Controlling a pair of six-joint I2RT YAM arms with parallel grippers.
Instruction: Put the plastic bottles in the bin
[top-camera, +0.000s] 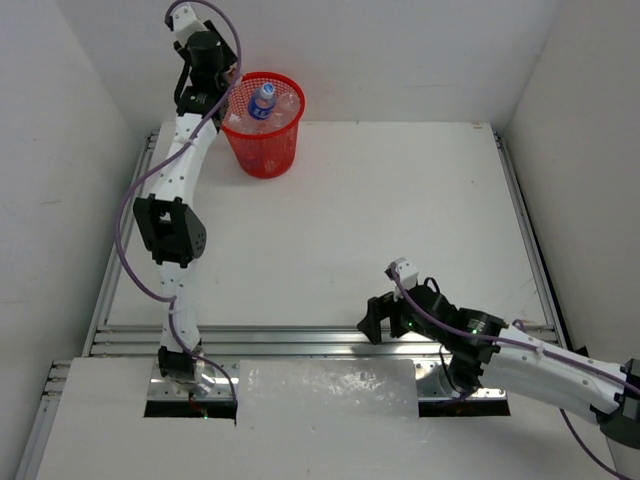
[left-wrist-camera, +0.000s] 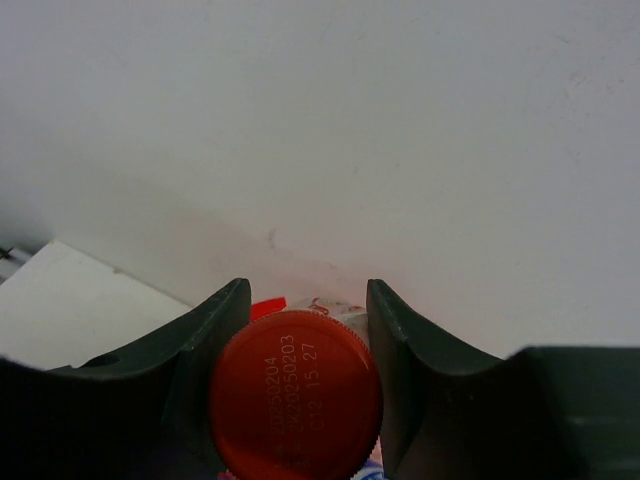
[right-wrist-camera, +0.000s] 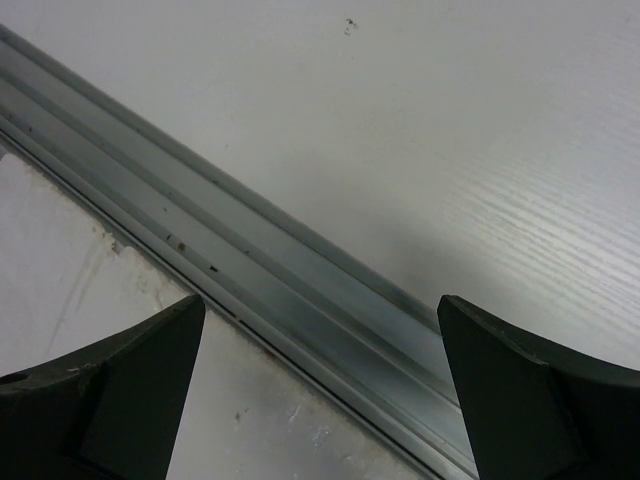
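White table (top-camera: 400, 200) carries the bin (top-camera: 262, 150) at eleven o'clock, a blue-labelled bottle (top-camera: 263, 100) inside. At its nine o'clock rim, the left gripper (left-wrist-camera: 306, 292) clamps a red-capped bottle (left-wrist-camera: 295, 395). The right gripper (right-wrist-camera: 320, 310) gapes wide at five o'clock.

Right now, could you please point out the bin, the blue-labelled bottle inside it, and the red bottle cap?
bin (top-camera: 263, 152): top external view, on its red mesh wall.
blue-labelled bottle (top-camera: 263, 101): top external view, on its label.
red bottle cap (left-wrist-camera: 295, 395): left wrist view, on the cap's printed top.
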